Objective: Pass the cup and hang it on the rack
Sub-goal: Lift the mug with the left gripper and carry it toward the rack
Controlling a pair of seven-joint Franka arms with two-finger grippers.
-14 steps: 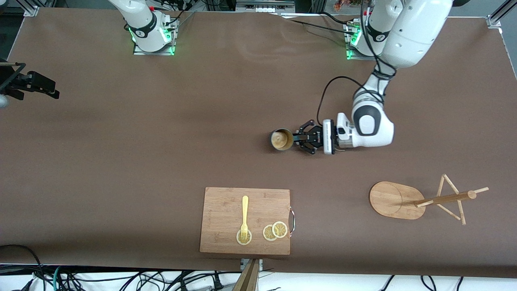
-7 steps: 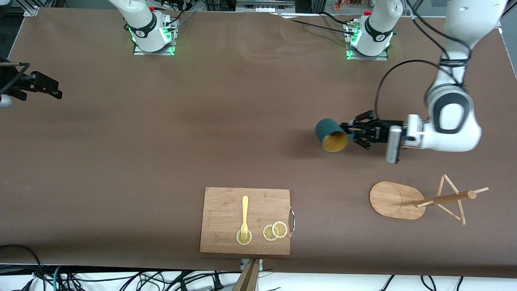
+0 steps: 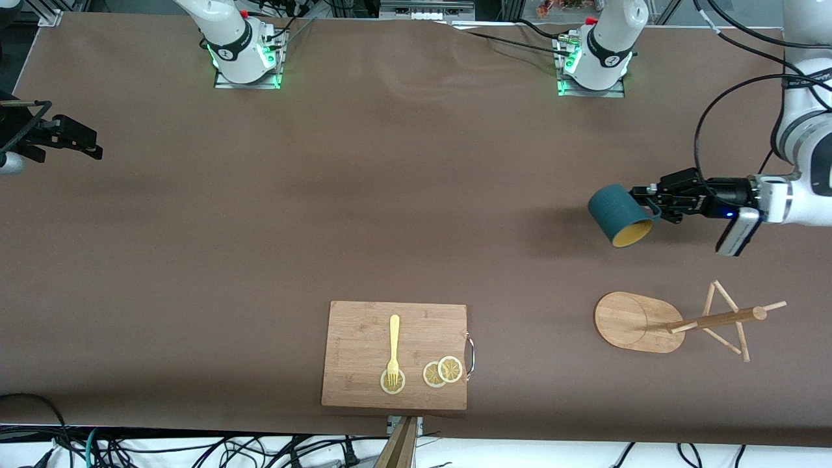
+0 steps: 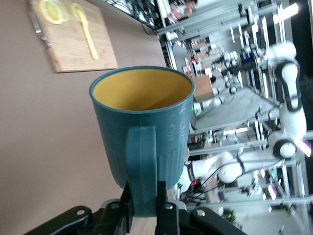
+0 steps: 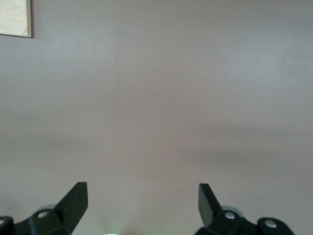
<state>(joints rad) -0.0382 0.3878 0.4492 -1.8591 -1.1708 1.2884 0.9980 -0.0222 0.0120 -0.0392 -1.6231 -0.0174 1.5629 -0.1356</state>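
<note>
I see my left gripper (image 3: 652,203) clenching the cup (image 3: 618,215) by its handle, airborne at the rack's (image 3: 676,321) twelve o'clock; my right gripper (image 5: 142,201) waits, released.

A brown table (image 3: 260,247) carries a bamboo cutting board (image 3: 364,338) and the rack (image 3: 640,322), well apart.

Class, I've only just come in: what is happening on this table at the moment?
The left gripper holds the cup by its handle, tipped on its side in the air above the table near the rack, which stands at the left arm's end with nothing hung on it. The right gripper waits open over bare table at its own end.
</note>
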